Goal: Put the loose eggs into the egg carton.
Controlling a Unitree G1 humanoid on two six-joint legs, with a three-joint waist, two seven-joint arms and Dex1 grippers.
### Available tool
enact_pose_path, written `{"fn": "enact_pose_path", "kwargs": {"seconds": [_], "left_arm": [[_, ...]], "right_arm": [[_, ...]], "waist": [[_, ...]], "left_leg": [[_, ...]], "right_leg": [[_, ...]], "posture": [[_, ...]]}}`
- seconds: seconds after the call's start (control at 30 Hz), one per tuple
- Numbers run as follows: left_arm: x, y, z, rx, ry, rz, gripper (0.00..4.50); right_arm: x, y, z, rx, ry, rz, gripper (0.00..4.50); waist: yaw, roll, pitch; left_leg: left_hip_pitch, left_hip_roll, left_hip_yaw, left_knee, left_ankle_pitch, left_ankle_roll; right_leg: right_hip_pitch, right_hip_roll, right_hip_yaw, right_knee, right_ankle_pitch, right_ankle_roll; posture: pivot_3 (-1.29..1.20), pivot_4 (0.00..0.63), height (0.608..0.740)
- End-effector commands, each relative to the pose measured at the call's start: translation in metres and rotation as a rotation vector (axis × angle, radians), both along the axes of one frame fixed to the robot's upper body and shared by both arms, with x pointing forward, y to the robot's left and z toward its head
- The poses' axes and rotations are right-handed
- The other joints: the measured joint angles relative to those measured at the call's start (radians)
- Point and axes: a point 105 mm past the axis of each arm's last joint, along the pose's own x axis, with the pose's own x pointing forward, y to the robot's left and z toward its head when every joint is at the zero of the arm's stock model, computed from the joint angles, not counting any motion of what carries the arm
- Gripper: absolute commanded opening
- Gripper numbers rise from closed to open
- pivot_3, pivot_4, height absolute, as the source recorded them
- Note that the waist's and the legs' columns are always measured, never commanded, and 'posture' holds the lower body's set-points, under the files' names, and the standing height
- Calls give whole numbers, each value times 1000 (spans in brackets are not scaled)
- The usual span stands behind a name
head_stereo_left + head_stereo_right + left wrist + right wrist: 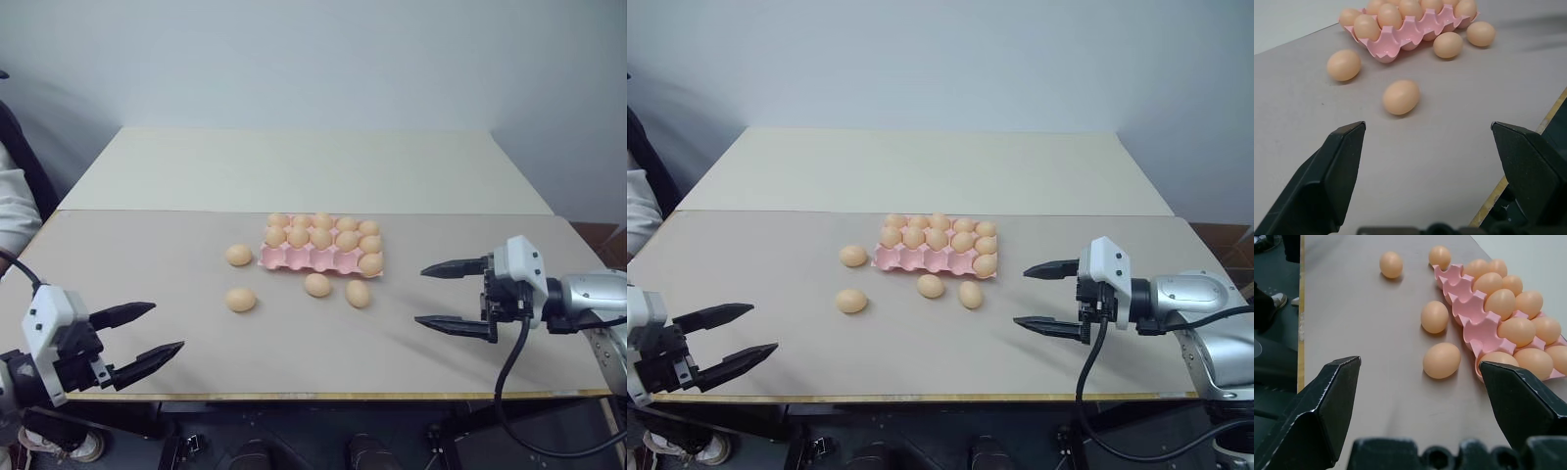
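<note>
While spread wide and empty, left gripper; then four loose eggs scattered left of and before egg carton, long axis across table; right gripper likewise agape, nothing between.

Four loose eggs, one egg carton

We see the egg carton at table centre, w/ eggs in its two far rows and one in the near row's right-end cup; other near cups open. Four loose eggs on the table: one just left of the carton, one further near-left, two side by side just near of the carton's near edge, right of centre. Left gripper at near-left table edge, right gripper right of the carton, both well apart from the eggs.
</note>
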Motion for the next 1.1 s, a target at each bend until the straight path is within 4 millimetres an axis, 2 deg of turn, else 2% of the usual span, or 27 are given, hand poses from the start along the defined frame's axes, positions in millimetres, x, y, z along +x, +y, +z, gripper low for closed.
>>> {"fn": "enact_pose_path", "kwargs": {"seconds": [0.03, 0.47, 0.73, 0.9, 1.03, 1.1], "left_arm": [[-2, 0, 9, 2, -33, -7, 4485], [-1, -4, 17, -14, -48, -35, 4485], [3, -13, 21, -34, -51, -117, 4485], [7, -19, 20, -45, -47, -148, 4485], [10, -21, 21, -54, -46, -165, 4485], [11, -21, 21, -49, -42, -172, 4485]], "right_arm": [[-1, 2, 8, -8, -41, 21, 4500], [0, 4, 8, -3, -48, 12, 4500], [12, 6, 7, -114, -80, -31, 4500], [17, 22, 4, -58, -74, -70, 4500], [12, 41, -10, -77, -78, -11, 4500], [22, 52, -20, -76, -69, -35, 4500]], "waist": [[0, 0, 0], [1, 0, 0], [0, 0, 0], [0, 0, 0], [-1, 0, 0], [-1, 0, 0]], "left_leg": [[0, 0, 0, 0, 0, 0], [0, 0, 0, 0, 0, 0], [0, 0, 0, 0, 0, 0], [0, 0, 0, 0, 0, 0], [0, 0, 0, 0, 0, 0], [-1, 0, 0, 0, 0, 0]], "right_leg": [[0, 0, 0, 0, 0, 0], [0, 0, 0, 0, 0, 0], [0, 0, 0, 0, 0, 0], [-1, 0, 0, 0, 0, 0], [-1, 0, 0, 1, 0, 0], [-1, 0, 0, 0, 0, 0]], "posture": [[0, 150, 740], [0, 150, 740], [0, 150, 740], [0, 150, 740], [0, 150, 740], [0, 150, 740]]}}
